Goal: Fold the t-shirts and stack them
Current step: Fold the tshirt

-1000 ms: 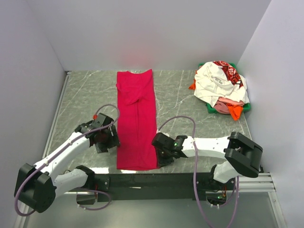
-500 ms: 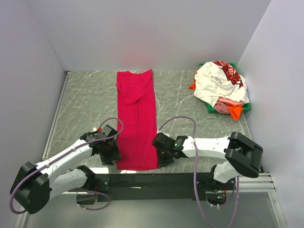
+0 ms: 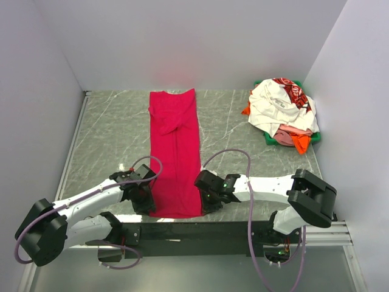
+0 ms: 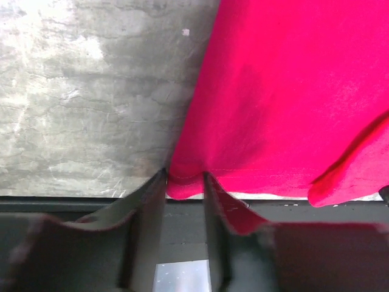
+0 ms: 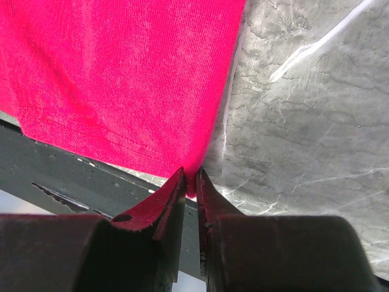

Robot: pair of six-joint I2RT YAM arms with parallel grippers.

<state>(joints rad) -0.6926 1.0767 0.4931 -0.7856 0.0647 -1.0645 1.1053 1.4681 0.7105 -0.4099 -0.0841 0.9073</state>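
At the near edge of the table [image 3: 115, 134], just past the black rail [image 3: 194, 231], both arms reach to the hem of the crimson t-shirt [image 3: 176, 152]. The left gripper [image 3: 146, 201] is at the near left corner of this hem. From the left wrist camera, the corner of the red cloth [image 4: 279, 91] fills the gap of the left gripper [image 4: 184, 179] and its fingers [image 4: 155, 194] stand on both sides of it. If they really press the cloth, I cannot tell. The right gripper [image 3: 205, 199] is at the near right corner. From its wrist camera, the right gripper [image 5: 189, 176] is closed tight on the thin corner of the shirt [image 5: 121, 79], with almost no gap between the jaws.

Further from the arms, the crimson t-shirt lies flat as a long narrow strip and runs from the near edge to the far wall.

At the far right corner sits a pile of t-shirts [image 3: 281, 112], well apart from the strip. A white t-shirt [image 3: 270, 109] with red and black print is on top, and an orange cloth [image 3: 299, 143] sticks out at its near side.
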